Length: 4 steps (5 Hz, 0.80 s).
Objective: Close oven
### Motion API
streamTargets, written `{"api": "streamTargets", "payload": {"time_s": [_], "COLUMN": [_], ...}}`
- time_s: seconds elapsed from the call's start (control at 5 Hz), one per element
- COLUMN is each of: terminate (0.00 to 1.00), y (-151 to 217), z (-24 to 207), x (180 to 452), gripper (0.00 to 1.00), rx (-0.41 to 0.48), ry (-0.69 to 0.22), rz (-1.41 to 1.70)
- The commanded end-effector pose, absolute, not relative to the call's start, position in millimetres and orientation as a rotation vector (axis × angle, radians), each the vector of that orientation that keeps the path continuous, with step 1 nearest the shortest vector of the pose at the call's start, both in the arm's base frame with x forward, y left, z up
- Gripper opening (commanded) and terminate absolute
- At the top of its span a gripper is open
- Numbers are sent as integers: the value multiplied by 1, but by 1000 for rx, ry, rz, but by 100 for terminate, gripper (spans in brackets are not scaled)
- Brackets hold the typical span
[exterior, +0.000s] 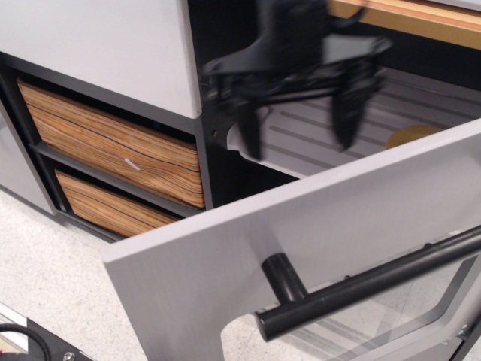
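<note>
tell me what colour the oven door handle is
Black. The handle is a round bar on the brushed silver-grey oven door, clearest in the observation.image view.

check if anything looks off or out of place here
Only the oven door stands out: it hangs open, exposing the grey tray. The gripper is blurred, open, above the tray. The wood drawers sit shut; nothing looks spilled or damaged.
</note>
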<state>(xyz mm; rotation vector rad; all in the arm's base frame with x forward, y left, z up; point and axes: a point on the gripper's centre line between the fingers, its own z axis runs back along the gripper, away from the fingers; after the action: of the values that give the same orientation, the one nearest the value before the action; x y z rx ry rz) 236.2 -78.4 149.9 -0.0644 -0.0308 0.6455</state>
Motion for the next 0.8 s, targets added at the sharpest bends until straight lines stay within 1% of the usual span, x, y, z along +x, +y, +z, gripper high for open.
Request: {"api": "streamTargets", "payload": {"time_s": [0.0,0.2,0.4,0.6], "terminate": [0,0,0,0], "y": [-110,-117,-129,-141], "z": [210,222,222,207], "x": [225,216,204,195], "gripper": [100,100,100,100], "rx": [-163,-179,-181,-169], "ry": [7,69,107,159], "rz": [647,661,642,643]}}
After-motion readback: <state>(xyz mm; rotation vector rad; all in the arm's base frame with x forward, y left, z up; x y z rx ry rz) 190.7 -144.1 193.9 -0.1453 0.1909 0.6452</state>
